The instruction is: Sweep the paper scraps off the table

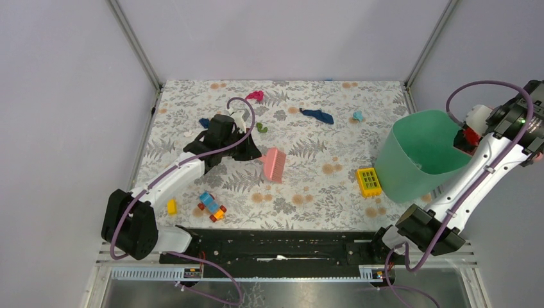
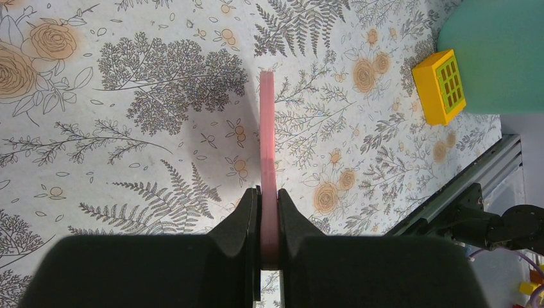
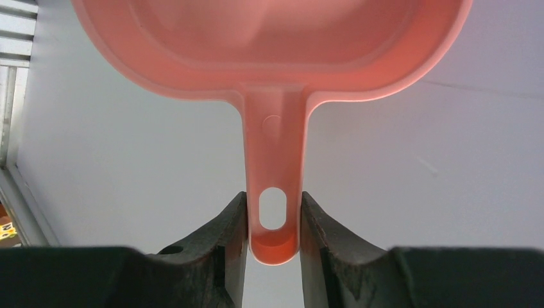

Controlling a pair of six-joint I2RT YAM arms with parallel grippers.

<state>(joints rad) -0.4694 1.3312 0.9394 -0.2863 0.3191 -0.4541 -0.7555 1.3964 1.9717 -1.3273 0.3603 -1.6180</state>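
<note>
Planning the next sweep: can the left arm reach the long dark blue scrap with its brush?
Probably yes: the left gripper grips the pink brush, and only bare table lies between it and the dark blue scrap.

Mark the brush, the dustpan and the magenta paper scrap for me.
brush (image 1: pixel 272 164): top external view, middle of its pink head.
dustpan (image 3: pixel 274 138): right wrist view, on its handle.
magenta paper scrap (image 1: pixel 255 96): top external view, on its crumpled centre.
</note>
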